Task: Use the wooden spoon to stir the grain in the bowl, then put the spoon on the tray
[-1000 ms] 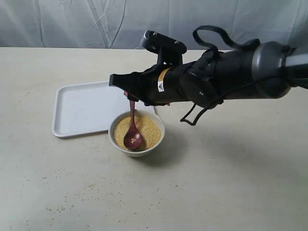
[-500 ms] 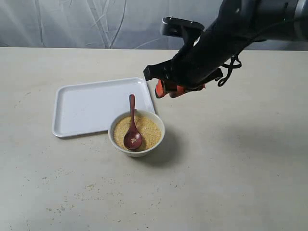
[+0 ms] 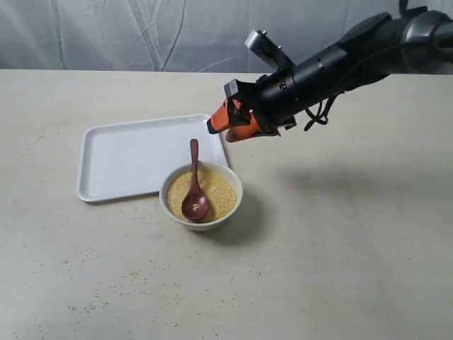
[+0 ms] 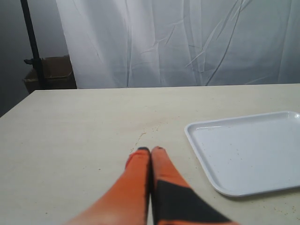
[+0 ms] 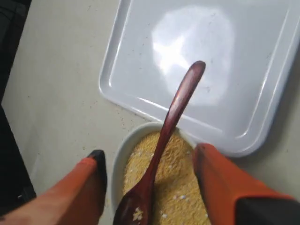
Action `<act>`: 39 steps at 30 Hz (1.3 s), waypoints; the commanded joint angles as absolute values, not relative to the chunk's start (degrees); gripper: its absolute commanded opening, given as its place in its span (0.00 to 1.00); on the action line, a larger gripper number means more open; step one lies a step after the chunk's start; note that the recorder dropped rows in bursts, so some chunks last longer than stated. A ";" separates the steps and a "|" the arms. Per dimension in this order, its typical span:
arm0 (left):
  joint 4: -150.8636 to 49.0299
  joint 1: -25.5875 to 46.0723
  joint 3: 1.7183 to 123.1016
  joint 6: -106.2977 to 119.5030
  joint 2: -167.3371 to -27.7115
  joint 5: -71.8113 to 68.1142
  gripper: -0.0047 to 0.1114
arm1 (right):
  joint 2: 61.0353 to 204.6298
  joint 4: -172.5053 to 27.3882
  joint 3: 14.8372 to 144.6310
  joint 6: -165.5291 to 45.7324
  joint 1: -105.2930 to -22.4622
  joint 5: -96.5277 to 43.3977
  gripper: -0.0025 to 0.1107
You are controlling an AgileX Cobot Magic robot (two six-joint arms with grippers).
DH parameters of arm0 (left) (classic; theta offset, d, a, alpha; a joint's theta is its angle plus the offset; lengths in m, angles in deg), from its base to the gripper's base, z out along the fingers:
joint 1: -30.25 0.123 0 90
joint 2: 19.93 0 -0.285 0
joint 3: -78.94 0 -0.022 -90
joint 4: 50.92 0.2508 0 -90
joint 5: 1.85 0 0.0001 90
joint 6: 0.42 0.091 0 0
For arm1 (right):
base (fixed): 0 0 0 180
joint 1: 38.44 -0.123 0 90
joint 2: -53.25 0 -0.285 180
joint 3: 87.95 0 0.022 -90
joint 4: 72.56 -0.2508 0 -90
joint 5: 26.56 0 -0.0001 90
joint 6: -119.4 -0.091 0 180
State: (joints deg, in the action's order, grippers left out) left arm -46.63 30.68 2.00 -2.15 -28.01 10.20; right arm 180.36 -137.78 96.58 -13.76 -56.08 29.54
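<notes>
The small white bowl [image 3: 237,190] stands just in front of the white tray [image 3: 127,159] and holds yellow grain [image 3: 221,193]. The dark wooden spoon [image 3: 194,180] lies in the grain, its handle leaning over the rim toward the tray. My right gripper [image 3: 225,127] hovers open above and right of the bowl, holding nothing. In the right wrist view its fingers [image 5: 148,153] straddle the spoon [image 5: 174,110], grain [image 5: 180,185], bowl rim [image 5: 121,157] and tray [image 5: 197,56] from above. My left gripper [image 4: 151,150] is shut and empty above the table, beside the tray [image 4: 248,150].
Spilled grains [image 3: 134,273] dot the table in front of the bowl. A white curtain [image 3: 141,32] hangs behind the table. A cardboard box [image 4: 49,72] stands beyond the table's edge in the left wrist view.
My right gripper has left the spoon's handle, opened wider, and drawn back up and to the right. The spoon stays lying in the grain.
</notes>
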 commanded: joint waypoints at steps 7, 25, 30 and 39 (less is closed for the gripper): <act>-46.82 30.73 1.72 -2.32 -27.71 10.00 0.04 | 198.00 -146.17 109.43 -12.62 -56.78 31.58 0.53; -46.82 30.73 1.72 -2.32 -27.71 10.00 0.04 | 201.25 -154.53 109.43 -11.07 -60.43 34.69 0.49; -46.82 30.73 1.72 -2.32 -27.71 10.00 0.04 | 201.49 -155.01 109.43 -10.79 -61.55 32.89 0.49; -46.82 30.73 1.72 -2.32 -27.71 10.00 0.04 | 201.49 -160.30 109.43 -9.96 -61.55 33.39 0.02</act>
State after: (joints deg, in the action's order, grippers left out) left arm -46.63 30.68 2.00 -2.15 -28.01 10.20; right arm 201.68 -157.71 109.01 -10.68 -61.69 33.00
